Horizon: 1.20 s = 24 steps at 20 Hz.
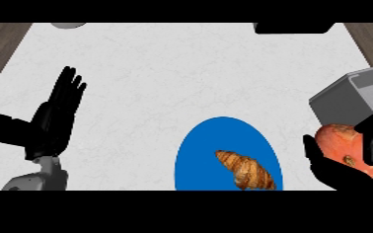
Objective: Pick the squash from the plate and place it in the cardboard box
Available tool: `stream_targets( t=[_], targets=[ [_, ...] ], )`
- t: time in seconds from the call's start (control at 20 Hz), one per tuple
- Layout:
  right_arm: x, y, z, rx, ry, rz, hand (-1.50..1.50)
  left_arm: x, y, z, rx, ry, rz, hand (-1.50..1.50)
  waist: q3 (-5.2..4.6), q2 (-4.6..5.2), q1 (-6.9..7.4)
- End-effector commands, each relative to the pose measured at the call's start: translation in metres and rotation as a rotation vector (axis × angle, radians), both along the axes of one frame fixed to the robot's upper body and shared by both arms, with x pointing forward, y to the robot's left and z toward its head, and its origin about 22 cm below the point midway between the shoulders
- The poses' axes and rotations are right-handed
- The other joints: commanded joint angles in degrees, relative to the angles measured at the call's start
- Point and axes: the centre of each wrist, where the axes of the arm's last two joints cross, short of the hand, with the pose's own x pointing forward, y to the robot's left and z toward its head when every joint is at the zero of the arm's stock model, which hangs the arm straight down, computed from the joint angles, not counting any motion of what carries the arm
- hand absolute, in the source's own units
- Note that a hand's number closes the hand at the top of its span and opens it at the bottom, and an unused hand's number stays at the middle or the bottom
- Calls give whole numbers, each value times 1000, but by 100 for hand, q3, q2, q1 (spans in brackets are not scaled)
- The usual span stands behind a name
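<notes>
On my screen the white counter point(189, 69) takes up almost the whole view. On it, near the lower edge, I see a blue plate point(207, 150), and at the right edge a grey box point(341, 103) with its open side turned up, partly cut by the frame. The left hand point(58, 113) rests at the left side, fingers straight and pointing up, and it holds nothing. The right hand point(328, 170) shows in the lower right corner; its fingers and thumb curl round the squash point(336, 140). The orange squash is off the plate, to the right of it and just beside the near corner of the box; I cannot tell if it touches the box. A brown croissant point(246, 170) lies on the plate. A small grey object point(68, 25) and a black one point(293, 27) sit at the far edge.
</notes>
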Motion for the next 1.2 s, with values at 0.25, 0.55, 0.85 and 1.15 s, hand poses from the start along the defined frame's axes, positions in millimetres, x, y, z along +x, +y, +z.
stream_targets(
  t=[0.25, 0.55, 0.85, 1.15],
  targets=[
    [30, -109, 18, 29, -62, -5, 150, 14, -27, 2, -10, -4, -1, 0, -5, 3, 13],
    [56, -178, -13, -36, 14, -23, 150, 6, -8, 9, 0, 3, -16, 0, -4, 7, 62],
    [73, -202, -50, -199, 422, -97, 150, 8, -17, -1, -8, -9, -42, 0, -10, 57, 153],
    [95, -241, -78, -21, 489, -58, -150, 5, 16, 5, 9, 22, -30, 0, -4, 20, 129]
  ],
)
